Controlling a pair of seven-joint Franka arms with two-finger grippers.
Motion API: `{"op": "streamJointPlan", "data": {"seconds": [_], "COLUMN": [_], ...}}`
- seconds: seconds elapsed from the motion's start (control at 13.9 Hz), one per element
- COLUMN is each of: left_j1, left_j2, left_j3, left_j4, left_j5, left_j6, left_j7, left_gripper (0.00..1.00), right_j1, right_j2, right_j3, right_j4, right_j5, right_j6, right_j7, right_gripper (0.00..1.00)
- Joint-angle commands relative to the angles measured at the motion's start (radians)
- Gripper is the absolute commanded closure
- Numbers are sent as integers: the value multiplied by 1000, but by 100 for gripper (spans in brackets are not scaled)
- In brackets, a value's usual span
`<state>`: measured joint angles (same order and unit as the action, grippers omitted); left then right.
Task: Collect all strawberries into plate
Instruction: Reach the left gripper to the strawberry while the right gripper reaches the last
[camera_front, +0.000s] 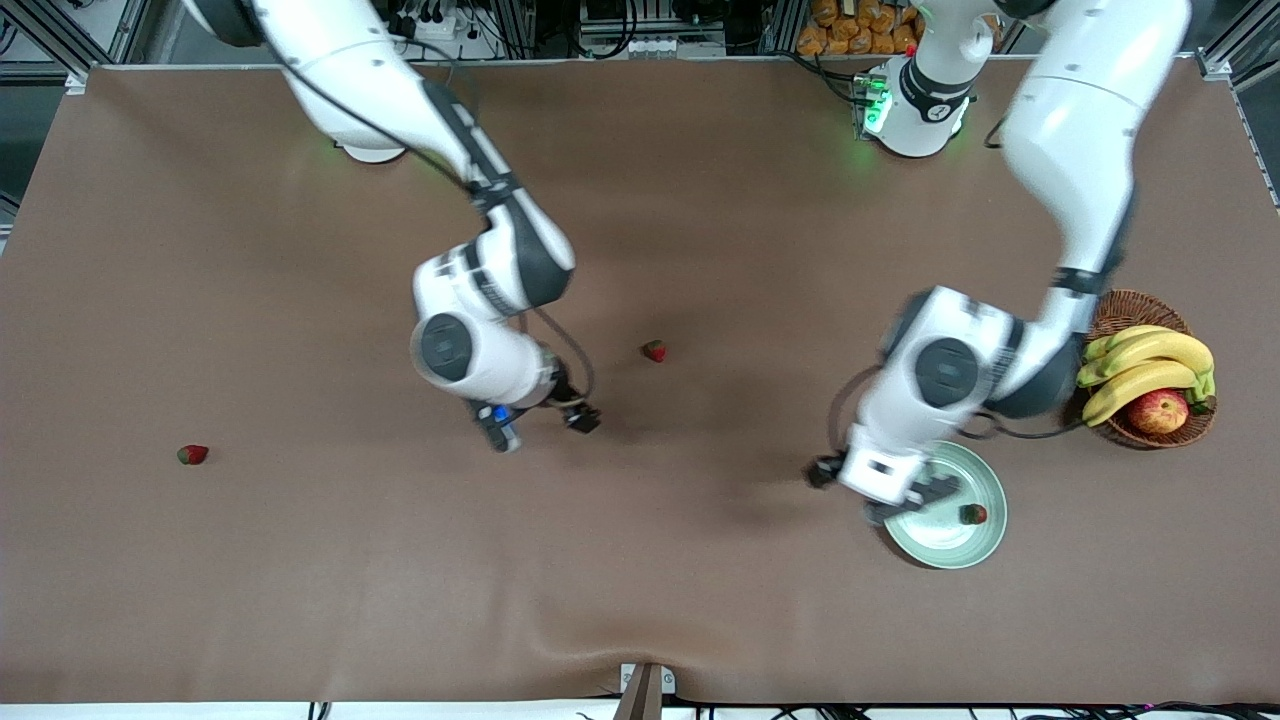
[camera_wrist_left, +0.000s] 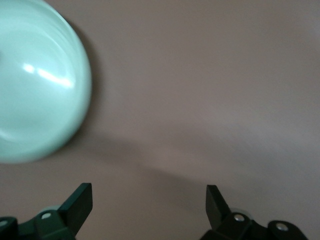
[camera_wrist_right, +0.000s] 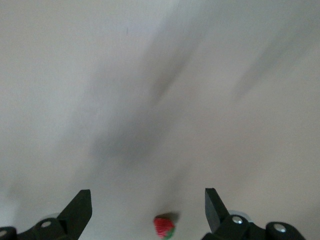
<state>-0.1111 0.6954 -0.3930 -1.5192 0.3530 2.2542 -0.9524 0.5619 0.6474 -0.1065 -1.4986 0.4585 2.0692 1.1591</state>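
Strawberries are lying three ways: one (camera_front: 972, 514) in the plate (camera_front: 975, 480), one (camera_front: 654, 350) mid-bench, one (camera_front: 192, 454) toward the right arm's end. The right tool (camera_front: 540, 425) is hovering with fingers spread and empty over the bench (camera_front: 300, 560) just beside the middle berry (camera_wrist_right: 164, 227). The left tool (camera_front: 875, 490) is hanging spread and empty at the plate's rim (camera_wrist_left: 75, 100). Small, soft and light, the berries probably want a gentle pinch across the body. Both arms are reaching down, wrists bent.

Brown table (camera_front: 300, 580) carries plate (camera_front: 975, 548), basket (camera_front: 1125, 305) (wicker), three strawberries (camera_front: 654, 351).
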Motion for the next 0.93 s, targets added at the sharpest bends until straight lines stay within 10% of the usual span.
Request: {"op": "streamJointPlan", "data": {"seconds": [0.0,0.86], "left_j1": [-135,-345], "left_j2": [-16,65], "left_j3": [6,-24], "left_j4": [-33,-81], "left_j5": [24,-63], "left_j6": [-22,-27], "left_j7": [-158,-166], "left_gripper": [0,0], "right_j1": [-103,-480], "right_j2": [-66,-187], "right_j3": [14,14], "right_j4": [-21,-215], "right_j5": [3,-308], "right_j6": [-111,-218], "right_j7": [-154,-988], "right_gripper": [0,0]}}
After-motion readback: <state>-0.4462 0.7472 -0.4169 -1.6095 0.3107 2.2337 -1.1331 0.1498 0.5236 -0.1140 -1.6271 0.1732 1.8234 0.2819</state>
